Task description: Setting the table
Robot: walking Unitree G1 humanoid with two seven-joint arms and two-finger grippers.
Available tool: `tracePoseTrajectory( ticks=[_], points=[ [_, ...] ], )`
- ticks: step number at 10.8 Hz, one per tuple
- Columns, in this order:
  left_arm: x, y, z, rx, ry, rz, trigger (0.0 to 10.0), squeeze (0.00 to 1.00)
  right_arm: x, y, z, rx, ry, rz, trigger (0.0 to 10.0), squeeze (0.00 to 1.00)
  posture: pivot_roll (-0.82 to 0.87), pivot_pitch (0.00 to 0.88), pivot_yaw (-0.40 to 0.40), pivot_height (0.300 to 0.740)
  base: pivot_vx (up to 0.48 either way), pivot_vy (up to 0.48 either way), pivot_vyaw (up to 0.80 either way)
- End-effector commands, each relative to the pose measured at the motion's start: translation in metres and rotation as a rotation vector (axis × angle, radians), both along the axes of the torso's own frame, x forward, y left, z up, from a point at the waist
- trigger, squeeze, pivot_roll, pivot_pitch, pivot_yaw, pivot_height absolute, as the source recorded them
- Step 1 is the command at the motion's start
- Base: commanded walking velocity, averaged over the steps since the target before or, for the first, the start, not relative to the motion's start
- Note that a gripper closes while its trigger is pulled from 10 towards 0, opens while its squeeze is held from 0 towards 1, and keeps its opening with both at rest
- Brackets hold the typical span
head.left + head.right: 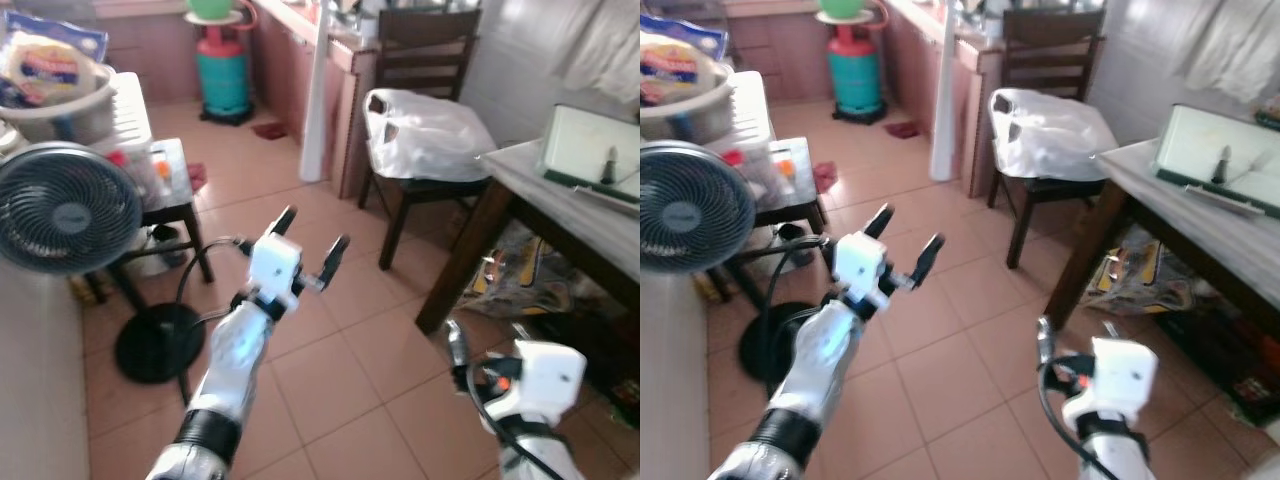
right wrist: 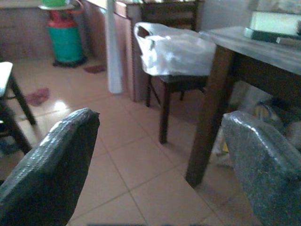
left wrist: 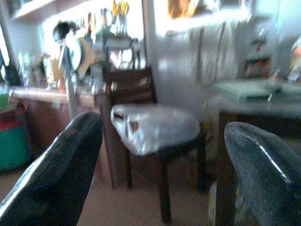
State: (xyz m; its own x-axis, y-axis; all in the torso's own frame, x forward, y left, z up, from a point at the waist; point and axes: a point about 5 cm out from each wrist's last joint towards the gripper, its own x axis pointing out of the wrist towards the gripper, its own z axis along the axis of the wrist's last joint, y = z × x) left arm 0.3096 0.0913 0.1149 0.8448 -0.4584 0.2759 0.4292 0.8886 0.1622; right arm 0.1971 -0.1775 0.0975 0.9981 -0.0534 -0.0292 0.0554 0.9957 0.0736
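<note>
From the left eye view, I have the left tool raised out in front over the tiled floor, its two black fingers spread apart with nothing between them. The right tool sits low at the lower right, close beside the table leg; from here I cannot tell how its fingers stand. The table runs along the right side, and on it lies a white box-like thing with a dark green edge. I cannot tell what it is. A dark wooden chair stands just beside the table's far end, with a white plastic bag on its seat. To my left are a standing fan and a small stool loaded with clutter, and a green and red gas cylinder stands at the back.

The right eye view gives me the same scene.

In the left wrist view, blurred, both fingers stand wide apart, and between them I see the chair and bag.

In the right wrist view, the fingers are likewise spread and empty, pointing towards the table leg, with the table top above at the right.
</note>
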Motion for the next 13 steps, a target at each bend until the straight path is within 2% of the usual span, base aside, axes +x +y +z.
tracePoseTrajectory(
  ticks=[1,2,3,4,5,6,7,8,10,12,13],
  points=[
    [-0.004,0.015,-0.009,0.018,0.048,0.038,10.0,0.0,0.003,-0.003,-0.004,0.01,0.018,-0.003,10.0,0.0,0.09,0.035,-0.062,0.74,0.0,0.0,-0.71],
    [-0.012,0.041,-0.016,0.103,0.095,0.041,10.0,0.0,0.007,0.002,0.003,-0.003,0.003,0.054,10.0,0.0,0.11,0.079,-0.06,0.74,0.0,0.0,0.0],
    [-0.018,0.051,-0.024,0.156,0.117,0.041,10.0,0.0,0.006,0.0,-0.004,-0.013,0.024,0.058,10.0,0.0,0.13,0.085,-0.059,0.74,0.0,0.0,0.0],
    [-0.027,0.058,-0.021,0.2,0.129,0.032,10.0,0.0,0.006,-0.007,-0.01,-0.003,0.044,0.023,10.0,0.0,0.15,0.111,-0.063,0.74,0.0,0.0,0.0],
    [-0.03,0.062,-0.021,0.209,0.136,0.043,10.0,0.0,0.004,-0.008,-0.011,-0.005,0.043,0.015,10.0,0.0,0.16,0.094,-0.053,0.74,0.0,0.0,0.0],
    [-0.028,0.062,-0.02,0.206,0.141,0.053,10.0,0.0,0.007,-0.007,-0.012,-0.006,0.039,0.001,10.0,0.0,0.17,0.061,-0.067,0.74,0.0,0.0,0.0],
    [-0.02,0.054,-0.017,0.265,0.112,0.024,10.0,0.0,0.013,-0.01,-0.011,-0.055,0.025,-0.021,10.0,0.0,0.17,0.026,-0.085,0.74,0.0,0.0,0.0],
    [-0.011,0.056,-0.007,0.248,0.11,0.028,10.0,0.0,0.015,-0.015,-0.005,-0.026,0.008,-0.08,10.0,0.0,0.13,0.047,-0.07,0.74,0.0,0.0,0.0],
    [-0.004,0.055,-0.008,0.254,0.149,0.019,10.0,0.0,0.019,-0.008,-0.013,-0.056,-0.007,-0.054,10.0,0.0,0.14,0.053,0.078,0.74,0.0,0.0,0.0],
    [-0.003,0.041,-0.011,0.258,0.159,-0.033,10.0,0.0,0.027,-0.004,-0.017,0.008,-0.029,-0.103,10.0,0.0,0.12,0.056,0.118,0.74,0.0,0.0,0.0],
    [-0.005,0.035,-0.017,0.241,0.183,-0.036,10.0,0.0,0.033,0.003,-0.02,0.012,-0.024,-0.071,10.0,0.0,0.11,0.067,0.114,0.74,0.0,0.0,0.0]
  ],
)
